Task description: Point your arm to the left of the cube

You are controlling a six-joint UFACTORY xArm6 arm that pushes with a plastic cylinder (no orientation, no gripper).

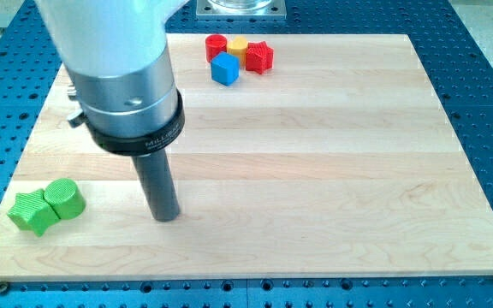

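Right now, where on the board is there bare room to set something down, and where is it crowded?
The wooden board is bare across its middle and the view's right. Crowded: the view's top, where the red cylinder, yellow block, red star and blue cube cluster; and the bottom left, where the green star and green cylinder sit beside my tip.

Bright, even overhead light washes the pale wooden tabletop (315, 154), shadows barely showing under the blocks and only a soft glint on the arm's silver collar (127, 90), whose near top edge blurs slightly while everything else stays sharp.
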